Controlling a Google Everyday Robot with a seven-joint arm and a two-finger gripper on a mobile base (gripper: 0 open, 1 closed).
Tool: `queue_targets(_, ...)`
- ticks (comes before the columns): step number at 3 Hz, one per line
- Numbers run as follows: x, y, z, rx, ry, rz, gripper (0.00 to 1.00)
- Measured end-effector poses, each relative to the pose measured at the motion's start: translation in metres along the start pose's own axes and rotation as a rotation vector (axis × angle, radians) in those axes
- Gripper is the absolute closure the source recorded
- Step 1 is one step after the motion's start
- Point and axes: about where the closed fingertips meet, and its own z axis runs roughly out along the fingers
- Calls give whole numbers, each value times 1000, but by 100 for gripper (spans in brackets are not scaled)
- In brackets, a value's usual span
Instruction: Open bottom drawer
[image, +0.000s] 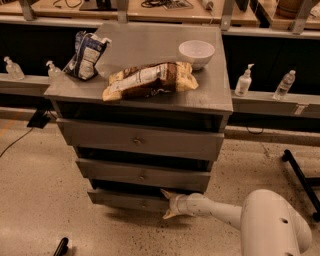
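Observation:
A grey wooden cabinet (145, 47) holds three drawers. The bottom drawer (127, 200) is the narrowest front, low near the floor, with a small round knob (144, 204) at its centre. My gripper (166, 204) reaches in from the lower right on a white arm (220, 211). It stands at the right end of the bottom drawer front, right of the knob. Its two pale fingers are spread apart, one fingertip (164, 192) up by the drawer's top edge and one below its lower edge. Nothing is held.
On the cabinet top lie a blue-white bag (86, 55), a yellow-brown snack bag (149, 80) and a white bowl (196, 52). Bottles (243, 81) stand on a ledge behind. A black bar (302, 179) lies on the floor at right, a cable (17, 141) at left.

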Motion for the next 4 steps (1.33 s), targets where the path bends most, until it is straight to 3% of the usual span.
queue_targets(1, -1, 12, 10, -54, -21, 20, 35)
queue_targets(2, -10, 30, 0, -112, -52, 48, 49)
queue_targets(4, -41, 81, -56, -209, -62, 79, 54)
